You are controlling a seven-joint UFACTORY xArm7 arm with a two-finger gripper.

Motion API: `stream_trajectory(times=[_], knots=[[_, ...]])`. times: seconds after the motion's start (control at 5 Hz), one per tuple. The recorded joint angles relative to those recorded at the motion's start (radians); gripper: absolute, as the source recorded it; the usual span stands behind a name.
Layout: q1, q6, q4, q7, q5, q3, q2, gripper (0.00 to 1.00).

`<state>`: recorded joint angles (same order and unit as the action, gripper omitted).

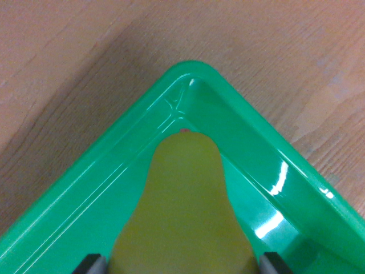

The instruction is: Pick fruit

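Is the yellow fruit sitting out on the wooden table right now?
No, the yellow fruit sits over the green tray, its narrow end toward the tray's corner.

A tray [296, 188] sits on a wooden table [74, 63], one corner pointing toward the top of the wrist view. At that corner is a pear [182, 211], its narrow end pointing toward the corner wall (whether it actually touches, I cannot tell). The two fingertips of the gripper [182, 264] stand at the bottom edge, one on each side of the pear's wide end.
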<state>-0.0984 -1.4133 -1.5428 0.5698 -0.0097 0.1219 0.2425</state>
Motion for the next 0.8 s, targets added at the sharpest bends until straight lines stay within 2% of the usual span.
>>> stream_trajectory(times=[0.2, 0.4, 0.6, 0.8], knots=[[0.0000, 0.000, 0.000, 0.000, 0.0000, 0.000, 0.000, 1.00], [0.0006, -0.041, -0.029, 0.000, -0.0013, 0.001, -0.012, 1.00], [0.0006, -0.041, -0.029, 0.000, -0.0013, 0.001, -0.012, 1.00], [0.0011, -0.077, -0.055, 0.000, -0.0024, 0.002, -0.023, 1.00]])
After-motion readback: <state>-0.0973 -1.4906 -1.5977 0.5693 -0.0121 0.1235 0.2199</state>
